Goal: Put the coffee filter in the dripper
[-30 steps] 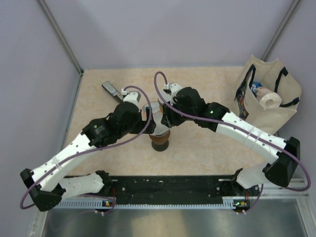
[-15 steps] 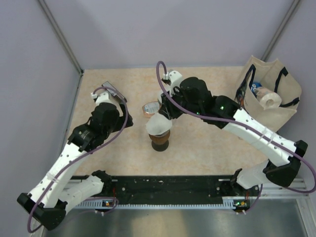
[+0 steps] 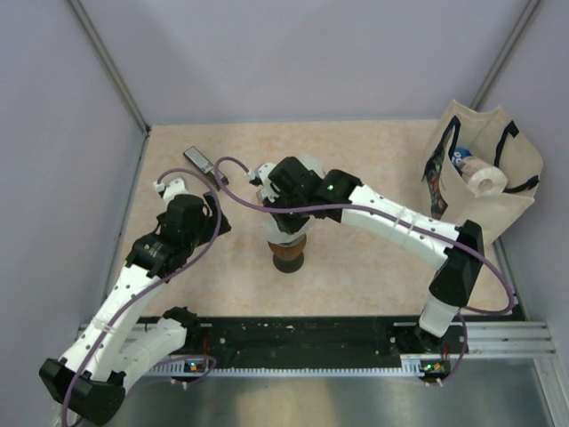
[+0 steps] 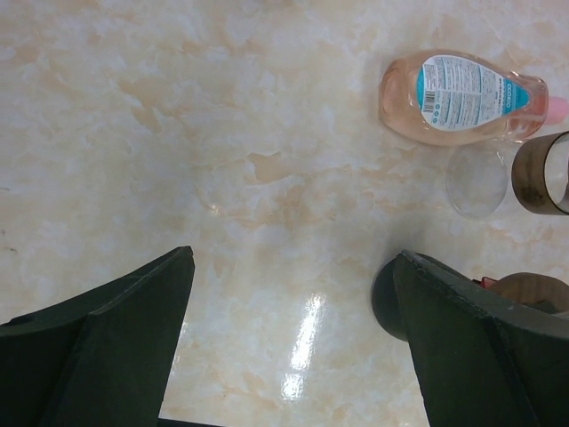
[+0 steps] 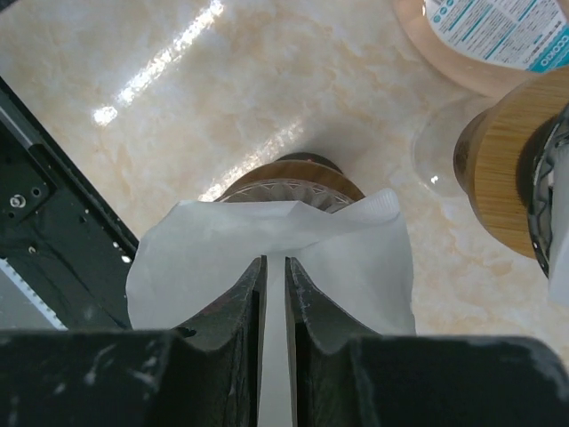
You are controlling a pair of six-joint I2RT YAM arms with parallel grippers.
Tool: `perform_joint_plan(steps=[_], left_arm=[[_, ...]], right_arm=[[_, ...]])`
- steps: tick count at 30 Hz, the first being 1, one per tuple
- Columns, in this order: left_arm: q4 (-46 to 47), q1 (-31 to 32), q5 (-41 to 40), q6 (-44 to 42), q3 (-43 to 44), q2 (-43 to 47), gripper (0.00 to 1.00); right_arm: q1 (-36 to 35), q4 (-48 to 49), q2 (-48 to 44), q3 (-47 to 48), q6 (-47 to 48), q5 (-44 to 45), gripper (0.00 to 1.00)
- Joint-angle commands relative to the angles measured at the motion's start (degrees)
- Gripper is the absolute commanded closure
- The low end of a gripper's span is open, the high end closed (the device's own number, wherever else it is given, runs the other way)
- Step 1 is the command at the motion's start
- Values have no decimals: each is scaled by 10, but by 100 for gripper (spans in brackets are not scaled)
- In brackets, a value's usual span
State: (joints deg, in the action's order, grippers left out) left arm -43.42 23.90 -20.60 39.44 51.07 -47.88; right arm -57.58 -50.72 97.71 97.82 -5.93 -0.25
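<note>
Both arms have shifted since a second ago: the left one has pulled back to the left, away from the centre, and the right one has swung across, so its wrist now sits over the dripper [image 5: 289, 178].

They work on a beige, marbled, glossy surface [image 3: 356, 267]. Plain lavender walls [image 3: 311, 53] close it in, with metal posts [image 3: 107, 62] in the back corners and a black rail [image 3: 311, 334] along the near edge. A cream tote bag [image 3: 498, 200] stands at the right edge. A small dark flat gadget [image 3: 199, 160] lies at the back left. A bottle [image 4: 462, 93] of pink liquid lies on its side behind the dripper, near a wooden-lidded jar [image 5: 502, 151].

The right hand [image 5: 274, 260] is over the coffee filter [image 5: 196, 249], its fingers almost together with the white paper beneath them. The filter fans out to both sides, so its long axis lies across the fingers. Its broad edge points away from the hand and overlaps the dripper's rim in the wrist view. Whether paper and dripper touch cannot be told. The dripper stands upright at mid-surface.

The left hand [image 4: 293, 258] hangs over bare surface, fingers wide apart with nothing between them.
</note>
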Motion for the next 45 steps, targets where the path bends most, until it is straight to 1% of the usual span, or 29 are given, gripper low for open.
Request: perform_joint_plan(steps=[1,4,11,18,20,31,45], left_arm=[[42,-8,3,13,-10,7,1],[49,-8,20,13,-18,10,1],[52,-9,29,9,-19,19,1],[47,-10,21,5,-18,17,1],[47,-10,20,3,-18,17,1],[48,-11,19,0,-17,20,1],[45,-10,21,-1,-18,23,1]], right_arm=[[-6,-19,18,52,15,0,86],[-7,-30,33,57,15,16,86],[-11,-33,32,29,10,4,87],[-12,-31,54,27,10,4,88],[-13,-31,56,25,8,-12,89],[-13,-4,53,-16,5,-25,89],[-12,0,70,-25,1,-7,89]])
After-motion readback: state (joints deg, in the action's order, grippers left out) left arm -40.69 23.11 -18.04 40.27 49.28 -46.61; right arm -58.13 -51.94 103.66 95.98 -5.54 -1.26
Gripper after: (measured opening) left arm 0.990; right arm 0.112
